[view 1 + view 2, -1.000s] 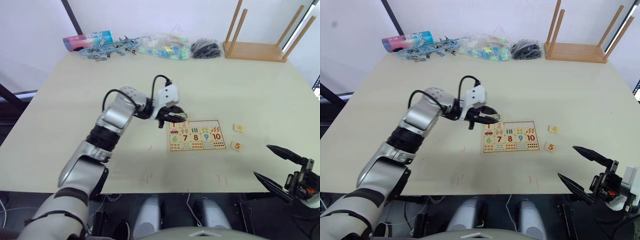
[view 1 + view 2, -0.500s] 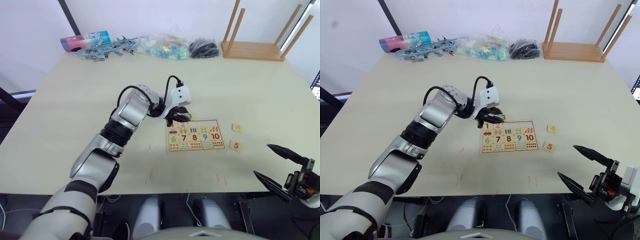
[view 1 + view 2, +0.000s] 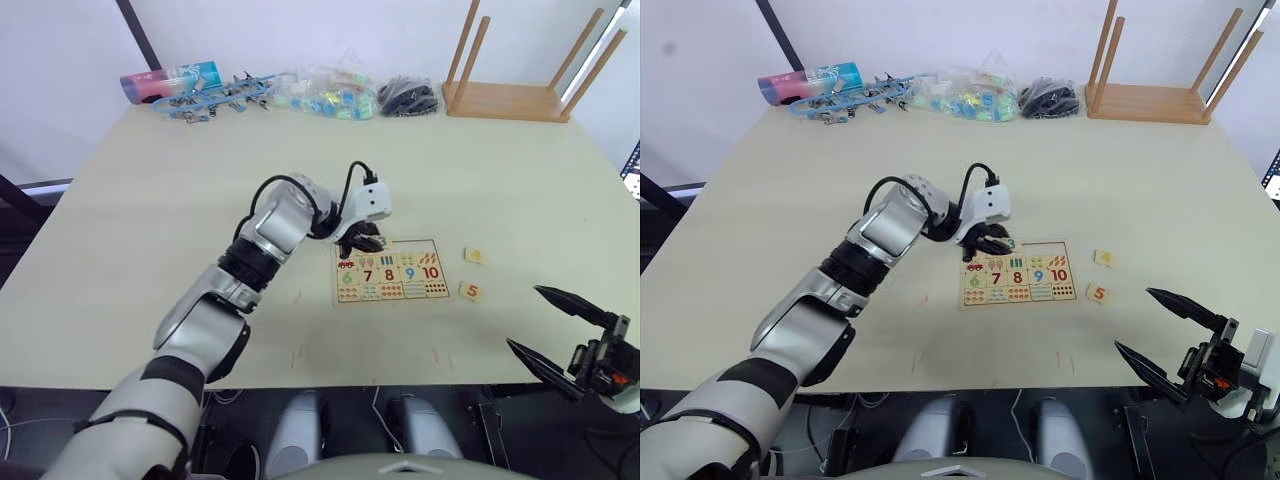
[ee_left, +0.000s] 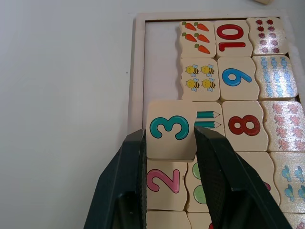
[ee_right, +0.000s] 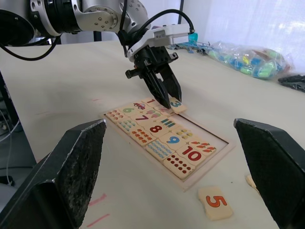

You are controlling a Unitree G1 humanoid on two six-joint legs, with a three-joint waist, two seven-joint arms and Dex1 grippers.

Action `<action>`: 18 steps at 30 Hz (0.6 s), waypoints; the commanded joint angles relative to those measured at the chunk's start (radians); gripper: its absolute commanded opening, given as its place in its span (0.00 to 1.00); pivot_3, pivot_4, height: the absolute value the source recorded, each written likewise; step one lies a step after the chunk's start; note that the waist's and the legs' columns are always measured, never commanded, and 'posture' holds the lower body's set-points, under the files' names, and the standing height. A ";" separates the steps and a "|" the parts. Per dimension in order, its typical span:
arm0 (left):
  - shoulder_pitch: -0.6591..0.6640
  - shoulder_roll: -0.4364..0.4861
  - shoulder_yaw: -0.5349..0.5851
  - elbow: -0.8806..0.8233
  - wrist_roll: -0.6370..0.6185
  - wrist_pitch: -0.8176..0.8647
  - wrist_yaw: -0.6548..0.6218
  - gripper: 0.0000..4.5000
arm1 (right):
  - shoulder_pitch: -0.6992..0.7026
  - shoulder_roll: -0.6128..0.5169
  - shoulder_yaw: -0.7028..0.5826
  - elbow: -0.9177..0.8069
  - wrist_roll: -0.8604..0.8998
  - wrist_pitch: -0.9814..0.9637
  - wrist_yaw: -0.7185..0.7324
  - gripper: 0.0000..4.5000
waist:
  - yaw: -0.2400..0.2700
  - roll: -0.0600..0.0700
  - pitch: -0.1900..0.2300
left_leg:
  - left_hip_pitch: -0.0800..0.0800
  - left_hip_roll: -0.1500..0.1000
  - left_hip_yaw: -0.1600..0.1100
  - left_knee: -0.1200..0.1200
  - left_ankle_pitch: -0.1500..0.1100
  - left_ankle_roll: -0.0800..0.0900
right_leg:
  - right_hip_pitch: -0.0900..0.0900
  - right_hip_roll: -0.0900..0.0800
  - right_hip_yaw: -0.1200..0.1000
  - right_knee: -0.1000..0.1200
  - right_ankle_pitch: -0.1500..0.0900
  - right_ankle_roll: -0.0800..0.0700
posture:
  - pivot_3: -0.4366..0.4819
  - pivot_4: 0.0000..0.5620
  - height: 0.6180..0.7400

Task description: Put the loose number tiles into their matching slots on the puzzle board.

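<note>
- Surface (image 3: 150, 220): pale and broad, carrying the puzzle board (image 3: 392, 271) with clutter and an upturned stool (image 3: 510, 100) far beyond the board.
- Puzzle board: lower rows filled; in its top row the 1 and 2 sit in place, and the recesses past them show bare wood.
- Left gripper (image 4: 169, 143): over the board's top row, fingers (image 4: 125, 176) clamped on the green 3 tile (image 4: 169, 129) by its two side edges.
- Right gripper (image 3: 560, 325): well clear of the board on the side of the two loose tiles, fingers spread wide and empty.
- 4 tile (image 3: 476, 255) and 5 tile (image 3: 471, 291): loose on the surface just beside the board's 10 end.
- Risk: the 3 seems to overlap the pencil tile's edge (hard to judge its height), so releasing now could leave it tilted on a neighbour instead of seated.
</note>
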 commanded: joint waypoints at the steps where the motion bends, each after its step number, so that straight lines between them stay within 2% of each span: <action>1: -0.035 -0.010 0.002 -0.005 0.014 -0.010 -0.004 0.23 | 0.010 0.004 -0.008 -0.020 0.002 -0.022 -0.006 1.00 | 0.000 0.000 0.000 | 0.000 0.000 0.000 0.000 0.000 0.000 | 0.000 0.000 0.000 0.000 0.000 0.000 | 0.48 0.27 0.98; 18: -0.074 -0.068 -0.005 0.126 0.069 -0.075 -0.001 0.23 | 0.035 0.010 -0.011 -0.027 -0.004 -0.044 -0.017 1.00 | 0.000 0.000 0.000 | 0.000 0.000 0.000 0.000 0.000 0.000 | 0.000 0.000 0.000 0.000 0.000 0.000 | 0.48 0.27 0.98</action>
